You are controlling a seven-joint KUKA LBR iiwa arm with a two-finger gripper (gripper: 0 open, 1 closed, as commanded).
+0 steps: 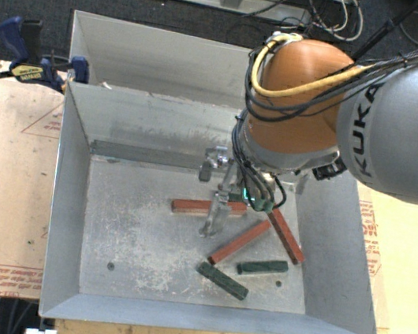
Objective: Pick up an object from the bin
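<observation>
1. Camera view, edges: the grey metal bin has sloping walls around a flat floor. The left half of the floor and the near-left corner lie bare, so there is open room there. The far wall stands close behind the arm's wrist.
2. The arm comes in from the right. Its orange cover hangs over the bin's far-right part and hides the floor under it.
3. The pincer points down near the middle of the floor, well apart from the left and near walls. Whether it is open or closed, I cannot tell.
4. Nearest thing: a flat red-brown bar lying crosswise, the pincer's finger crossing over it and its right end showing beyond. I cannot tell whether the bar is gripped or only crossed in view.
5. Just right of the pincer, a slanted red-brown bar runs up to the right. A third red-brown bar slants down toward the right wall.
6. Nearer the front wall lie two dark green bars, both apart from the pincer.
</observation>
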